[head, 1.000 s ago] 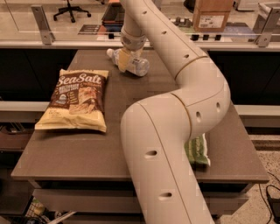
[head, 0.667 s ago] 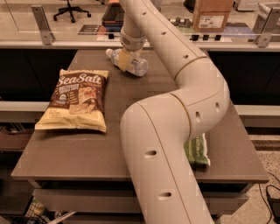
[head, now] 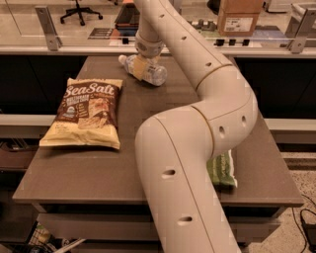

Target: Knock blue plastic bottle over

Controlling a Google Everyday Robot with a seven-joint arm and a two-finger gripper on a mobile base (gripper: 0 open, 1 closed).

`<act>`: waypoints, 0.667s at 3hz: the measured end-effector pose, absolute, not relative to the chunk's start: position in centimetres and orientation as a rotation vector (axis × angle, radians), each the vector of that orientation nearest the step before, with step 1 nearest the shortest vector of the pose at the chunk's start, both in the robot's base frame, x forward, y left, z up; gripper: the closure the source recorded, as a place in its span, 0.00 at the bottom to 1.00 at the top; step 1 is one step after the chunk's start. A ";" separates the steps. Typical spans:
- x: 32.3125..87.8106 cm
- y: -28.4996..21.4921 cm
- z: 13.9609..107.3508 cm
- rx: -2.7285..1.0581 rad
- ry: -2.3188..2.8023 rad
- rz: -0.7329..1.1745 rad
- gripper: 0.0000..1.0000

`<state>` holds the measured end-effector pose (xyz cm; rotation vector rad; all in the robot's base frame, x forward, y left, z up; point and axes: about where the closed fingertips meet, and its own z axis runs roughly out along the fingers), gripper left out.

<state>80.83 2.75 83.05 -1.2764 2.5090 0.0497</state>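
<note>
The one camera view looks down along the robot's arm point(head: 197, 123), which fills the middle of the picture: a thick cream link rises from the bottom edge, bends sharply at a rounded elbow over the right half of the table point(head: 98, 173), and a second link runs back up and to the left toward the far edge. From there the wrist turns straight down, so the gripper point(head: 144, 65) points at the tabletop near the far edge, a little left of centre. Its tan end sits right against the middle of the blue plastic bottle point(head: 157, 75), covering part of it; whether the gripper is spread or pinching the bottle cannot be told from this angle. The bottle lies on its side on the table, white cap toward the left and rear, clear base toward the right and front. Well apart from it, on the left half of the table, a brown and yellow Sea Salt snack bag point(head: 86, 112) lies flat, face up. A green bag point(head: 222, 170) lies near the right front, mostly hidden behind the lower arm link. Beyond the table, a cardboard box point(head: 241, 15) stands on a ledge at the upper right.
</note>
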 end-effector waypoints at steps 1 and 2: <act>80.8 2.8 83.0 -1.276 2.509 0.050 1.00; 80.9 1.9 83.6 -1.240 2.518 0.023 1.00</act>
